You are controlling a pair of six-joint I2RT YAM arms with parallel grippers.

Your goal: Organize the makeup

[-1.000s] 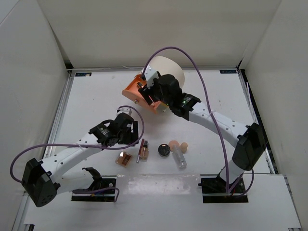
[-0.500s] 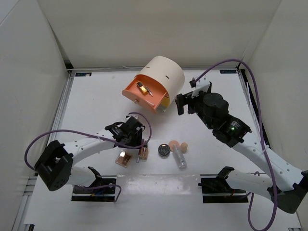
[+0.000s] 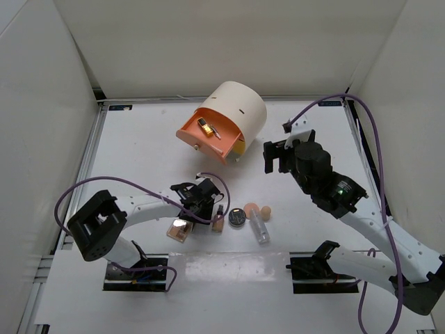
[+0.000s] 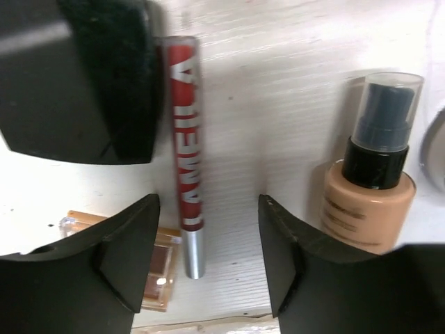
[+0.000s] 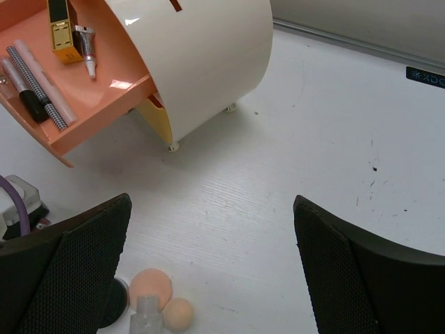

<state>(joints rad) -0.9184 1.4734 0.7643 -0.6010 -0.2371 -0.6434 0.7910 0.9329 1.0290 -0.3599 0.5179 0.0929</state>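
My left gripper is open and empty, low over the makeup. Between its jaws, nearer the left one, lies a red tube with a silver end. A black square compact lies left of the tube, and a rose-gold palette lies by the left finger. A peach foundation bottle lies to the right. A round dark compact, two peach sponges and a clear tube follow in the row. My right gripper is open and empty above the table.
The cream cylinder box stands at the back. Its orange drawer is pulled out, with a gold tube, a small tube and pencils inside. Purple cables arc over both arms.
My right arm has pulled away from the drawer to the right. My left gripper has moved right and nearer, over the row. The peach bottle now shows beside the round compact.
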